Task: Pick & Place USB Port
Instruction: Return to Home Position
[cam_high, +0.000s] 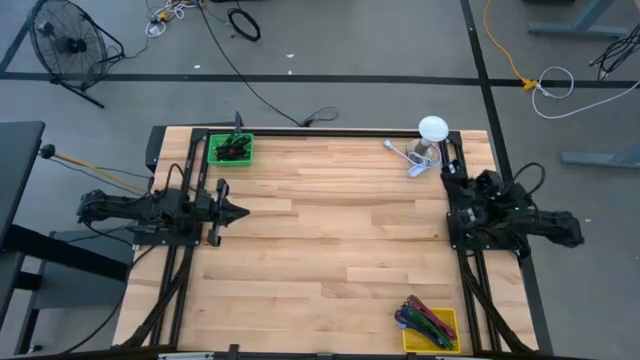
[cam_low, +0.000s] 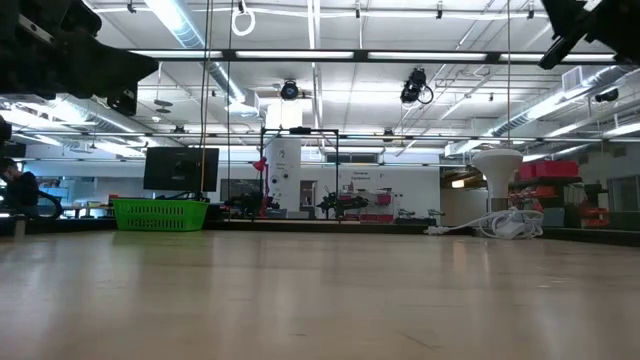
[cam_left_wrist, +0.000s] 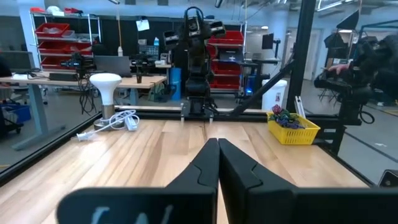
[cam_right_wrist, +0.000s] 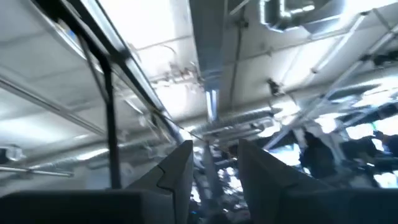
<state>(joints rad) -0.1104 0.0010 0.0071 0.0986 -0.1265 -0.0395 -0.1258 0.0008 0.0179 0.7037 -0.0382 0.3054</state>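
Left claw (cam_left_wrist: 217, 149) is hovering over the surface (cam_high: 330, 230) at its left side, fingers pressing together. Right claw (cam_right_wrist: 214, 165) is pointing at the ceiling by the right edge, fingers spreading apart. Black cables (cam_high: 233, 149) are lying in the green bin (cam_high: 213, 157), far left corner. Coloured cables (cam_high: 420, 315) are lying in the yellow bin (cam_high: 450, 340), near right corner.

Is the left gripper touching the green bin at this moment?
Apart. The high view shows a plain stretch of bare table between the left gripper and the green bin, which stands at the table's edge.
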